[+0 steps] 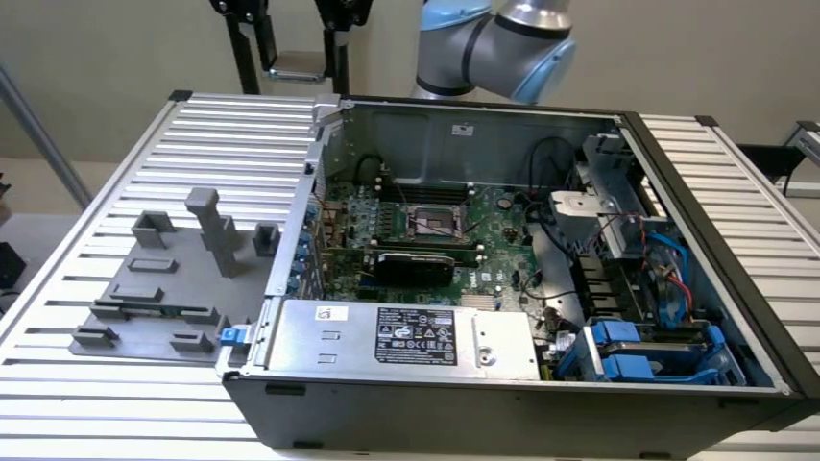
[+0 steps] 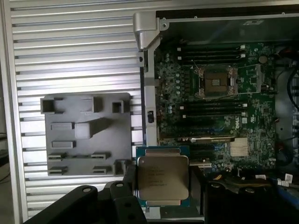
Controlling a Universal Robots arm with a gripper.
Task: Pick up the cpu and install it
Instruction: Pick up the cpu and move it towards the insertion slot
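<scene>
One arm: my arm [image 1: 513,48] comes in at the back of the scene, behind the case [image 1: 513,423].
Exterior, gripper: my gripper [image 1: 298,69] hangs high over the rear edge of the table [image 1: 244,125], just beyond the case's rear corner on the exterior view's left.
Exterior, grip: my two black fingers [image 1: 338,38] point down and are pinched on the cpu [image 1: 301,63] from either side.
Exterior, cpu: it is held in the air, roughly level, touching nothing but my fingers.
Exterior, case: it lies open on the table, with the board [image 1: 500,230] on its floor.
Exterior, socket: the socket [image 1: 433,223] is a silvery frame with a brownish centre near the middle of the board, well apart from the cpu.
Exterior, supply: a silver box [image 1: 410,336] with a black label sits along the case's near wall.
Exterior, tray: a grey tray [image 1: 141,288] with raised blocks lies on the table beside the case, on the exterior view's left.
Wrist, cpu: the pale metal top faces the camera close up; its print is too small to read.
Wrist, grip: one black finger lies against an edge of the cpu; the opposite edge sits against dark shapes I cannot make out.
Wrist, background: the grey tray, the case's edge and the board with its socket lie far below the cpu.
</scene>
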